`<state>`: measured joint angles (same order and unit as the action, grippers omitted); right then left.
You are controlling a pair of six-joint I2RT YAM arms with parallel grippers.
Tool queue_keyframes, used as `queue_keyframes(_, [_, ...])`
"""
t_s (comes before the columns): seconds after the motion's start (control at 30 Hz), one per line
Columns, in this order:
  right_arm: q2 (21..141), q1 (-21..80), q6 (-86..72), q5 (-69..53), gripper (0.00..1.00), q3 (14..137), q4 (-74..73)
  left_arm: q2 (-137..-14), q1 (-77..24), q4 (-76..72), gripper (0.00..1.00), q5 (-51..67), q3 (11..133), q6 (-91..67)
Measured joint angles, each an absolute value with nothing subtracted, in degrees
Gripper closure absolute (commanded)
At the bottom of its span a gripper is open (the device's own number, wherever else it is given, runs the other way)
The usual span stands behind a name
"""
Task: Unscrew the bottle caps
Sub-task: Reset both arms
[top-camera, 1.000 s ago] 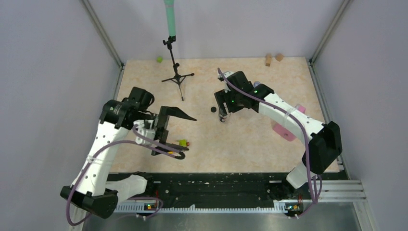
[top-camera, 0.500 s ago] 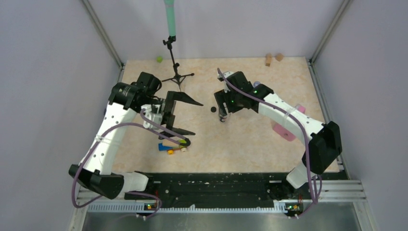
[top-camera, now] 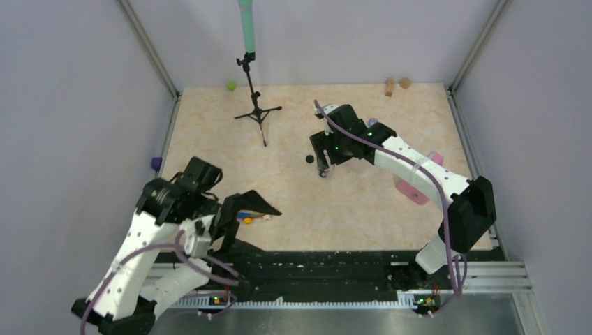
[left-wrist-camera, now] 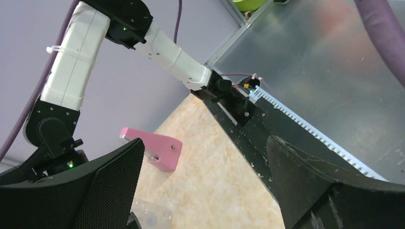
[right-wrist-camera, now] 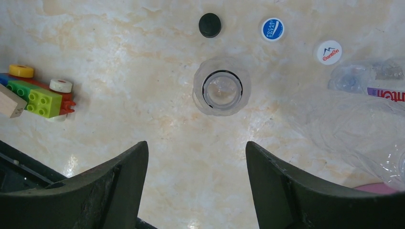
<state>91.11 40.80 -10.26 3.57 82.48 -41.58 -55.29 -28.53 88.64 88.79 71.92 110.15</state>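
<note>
Our right pincer (right-wrist-camera: 196, 152) hangs spread and empty over an upright clear plastic bottle (right-wrist-camera: 222, 90) whose neck looks open; our left pincer (left-wrist-camera: 205, 143), spread wide on nothing, hovers at the overhead view's lower left. Toward the frame's top a round black screw cap (right-wrist-camera: 209, 25), a blue screw cap (right-wrist-camera: 272, 29) and a white screw cap (right-wrist-camera: 329, 52) lie loose on the marbled beige surface (right-wrist-camera: 143, 109), crumpled clear bottles (right-wrist-camera: 348, 119) at right. We judge the unscrewing about done; next, check those for a leftover cap.

a tripod (top-camera: 257, 111) back left and an upright bottle (right-wrist-camera: 221, 90) interrupt the open tabletop (top-camera: 349, 202).
</note>
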Motion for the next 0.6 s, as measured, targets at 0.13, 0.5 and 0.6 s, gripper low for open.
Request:
queue_keyframes(0.13, [91.1,40.8,-10.3,3.6,0.27,82.5,-41.6,-42.4,-25.8,80.7,0.02,86.0,65.9,99.0])
queue_keyframes(0.5, [91.1,41.2,-10.3,3.6,0.27,82.5,-41.7,-29.1,-25.5,24.9,0.02,64.0,41.9,46.7])
queue_keyframes(0.6, [91.1,41.2,-10.3,3.6,0.27,82.5,-41.7,-28.7,-25.5,12.1,0.01,56.8,38.0,37.7])
